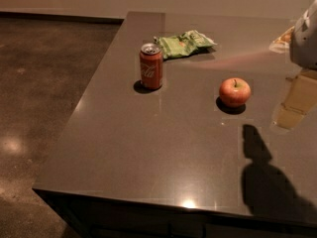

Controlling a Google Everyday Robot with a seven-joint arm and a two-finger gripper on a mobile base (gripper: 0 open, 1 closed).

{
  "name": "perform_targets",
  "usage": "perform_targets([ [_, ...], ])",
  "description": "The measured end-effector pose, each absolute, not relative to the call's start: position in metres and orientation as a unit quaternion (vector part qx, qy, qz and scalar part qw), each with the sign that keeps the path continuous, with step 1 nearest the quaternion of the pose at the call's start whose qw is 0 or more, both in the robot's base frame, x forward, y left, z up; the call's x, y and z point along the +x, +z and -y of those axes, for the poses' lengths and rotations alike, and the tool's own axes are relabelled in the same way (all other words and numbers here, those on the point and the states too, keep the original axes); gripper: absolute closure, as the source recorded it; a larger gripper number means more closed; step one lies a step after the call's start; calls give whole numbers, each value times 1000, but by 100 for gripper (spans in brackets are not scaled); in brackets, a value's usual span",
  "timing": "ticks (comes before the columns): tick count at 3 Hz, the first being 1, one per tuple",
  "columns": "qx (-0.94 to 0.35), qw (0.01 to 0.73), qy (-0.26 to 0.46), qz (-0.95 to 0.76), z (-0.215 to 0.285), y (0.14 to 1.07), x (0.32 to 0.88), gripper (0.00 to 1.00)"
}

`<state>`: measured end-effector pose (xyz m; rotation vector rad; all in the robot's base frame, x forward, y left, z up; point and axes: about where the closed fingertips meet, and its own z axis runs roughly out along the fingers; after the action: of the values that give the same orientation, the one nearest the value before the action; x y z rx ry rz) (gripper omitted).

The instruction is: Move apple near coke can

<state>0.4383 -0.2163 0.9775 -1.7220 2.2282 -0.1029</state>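
Dark grey stone counter w/ coke can standing upright toward the back-left. Green snack bag lies just behind it. Apple sits stem-up on the counter to the can's right, well apart from it, nothing touching it. Gripper shows only as a pale shape cut off at the right edge, above the counter & apple. It's open.

Office kitchen: dark stone counter, polished concrete floor, hand at right edge
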Motion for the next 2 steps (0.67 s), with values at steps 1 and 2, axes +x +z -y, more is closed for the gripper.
perform_targets([
  [1,-601,163,-36,-781,216,979,440,0],
  [2,-589,177,-34,-788,216,974,458,0],
])
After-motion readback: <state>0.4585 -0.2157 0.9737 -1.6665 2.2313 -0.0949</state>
